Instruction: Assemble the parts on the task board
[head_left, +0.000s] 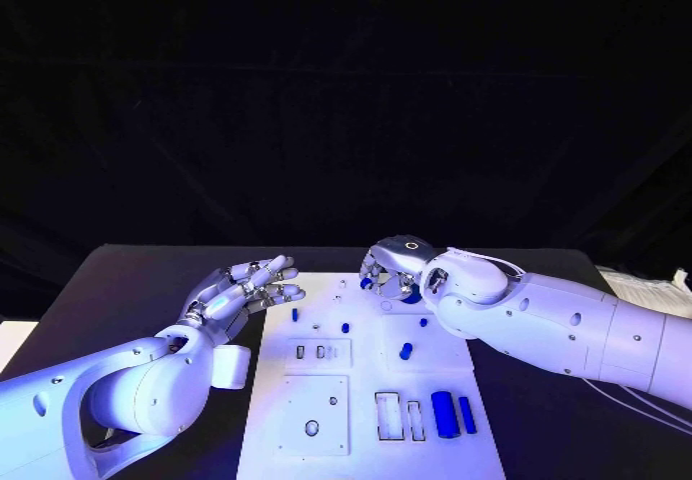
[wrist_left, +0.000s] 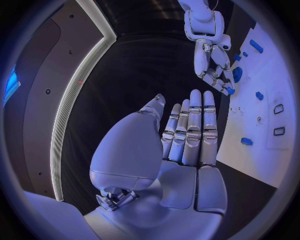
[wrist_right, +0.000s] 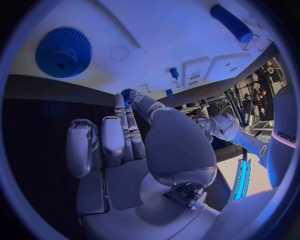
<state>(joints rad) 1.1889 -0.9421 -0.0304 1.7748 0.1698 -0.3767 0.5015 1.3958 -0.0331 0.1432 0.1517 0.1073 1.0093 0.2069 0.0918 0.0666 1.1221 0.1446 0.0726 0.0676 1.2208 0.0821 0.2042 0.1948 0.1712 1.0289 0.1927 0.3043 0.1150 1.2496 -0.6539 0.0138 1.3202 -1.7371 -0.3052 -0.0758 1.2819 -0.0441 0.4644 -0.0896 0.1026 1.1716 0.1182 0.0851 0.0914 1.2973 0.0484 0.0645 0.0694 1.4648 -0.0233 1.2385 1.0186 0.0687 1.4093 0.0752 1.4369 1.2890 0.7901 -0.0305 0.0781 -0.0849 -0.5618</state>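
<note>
The white task board (head_left: 368, 400) lies in the middle of the black table. My right hand (head_left: 397, 270) hovers over its far end and pinches a small blue gear (wrist_right: 128, 94) between thumb and fingertip. A large blue gear (wrist_right: 62, 51) sits on the board close beneath that hand and shows partly under it in the head view (head_left: 413, 296). My left hand (head_left: 245, 290) is held over the board's far left edge, fingers straight and holding nothing (wrist_left: 187, 130). Two blue cylinders (head_left: 454, 414) lie side by side near the board's right front. Small blue pegs (head_left: 345, 326) stand mid-board.
The board has rectangular plates with slots (head_left: 317, 352) and an open frame (head_left: 389, 415) beside the cylinders. Another blue piece (head_left: 405, 351) lies right of centre. White papers (head_left: 652, 288) lie at the table's far right. Black table surface (head_left: 130, 300) runs along the board's left.
</note>
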